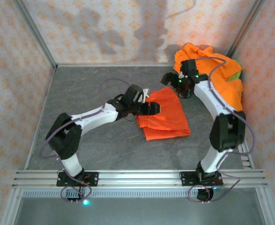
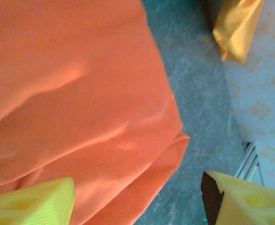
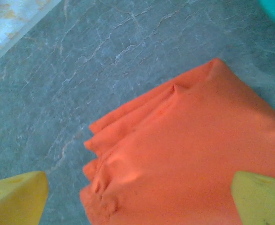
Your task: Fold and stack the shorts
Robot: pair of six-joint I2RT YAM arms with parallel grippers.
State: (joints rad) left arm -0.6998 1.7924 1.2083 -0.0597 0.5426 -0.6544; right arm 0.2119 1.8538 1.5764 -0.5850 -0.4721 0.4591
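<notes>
No legible text, label, brand, number or sign on any surface, any view.

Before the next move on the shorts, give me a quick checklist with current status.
1. Left gripper jaws apart, no cloth pinched: ok.
2. Right gripper jaws apart, empty: ok.
3. Folded orange shorts flat on the table: ok.
4. Fold edges flush: not ok, layers step out at one edge in the right wrist view.
5. Unfolded pile in the far right corner, ready to pick from: ok.
</notes>
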